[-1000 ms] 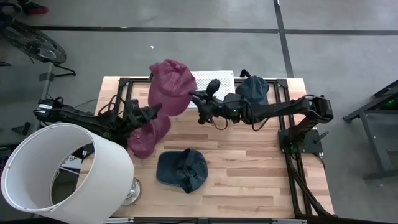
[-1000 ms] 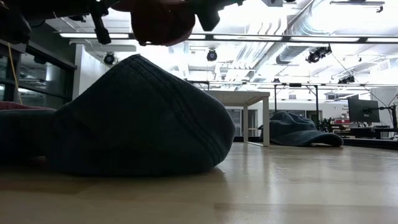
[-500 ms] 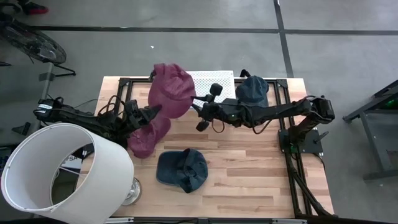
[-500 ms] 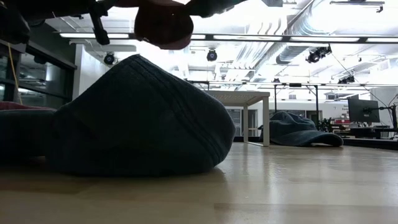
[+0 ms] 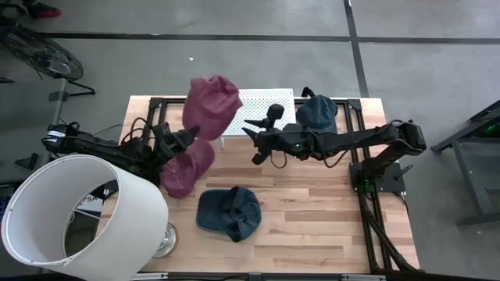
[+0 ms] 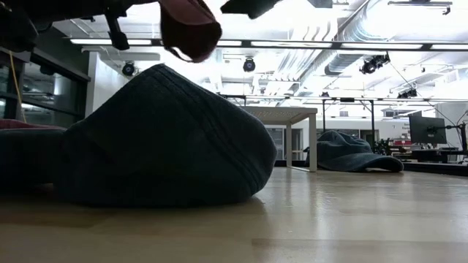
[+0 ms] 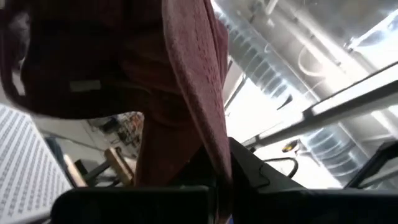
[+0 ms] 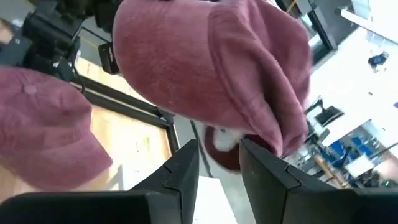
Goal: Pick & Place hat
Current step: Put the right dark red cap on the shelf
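Note:
A maroon hat (image 5: 211,104) hangs in the air over the table's far side, held by my left gripper (image 5: 190,133), which is shut on it. In the low view this maroon hat (image 6: 190,25) shows at the top. My right gripper (image 5: 254,135) stands open just right of the hat, apart from it. In the right wrist view its fingers (image 8: 183,168) point at the hat (image 8: 211,68). A second maroon hat (image 5: 187,168) lies crown up on the table below my left gripper. A navy cap (image 5: 228,212) rests near the near edge. My left gripper pinches the maroon hat by its lower edge (image 7: 214,155), a fold of cloth running down between the two fingers. The fingers come from the table's left, slanting upward. The hat is lifted clear and stands up above the fingers.
A white perforated stand (image 5: 269,100) sits at the far edge, with a dark blue hat (image 5: 318,113) to its right. A big white lampshade (image 5: 78,218) fills the near left corner. Bare wood lies right of the navy cap (image 6: 161,139).
My right gripper has drawn back from the maroon hat toward the table's right and no longer touches it. The hat, held by my left gripper, has swung a little toward the far left and sits lower in the low view.

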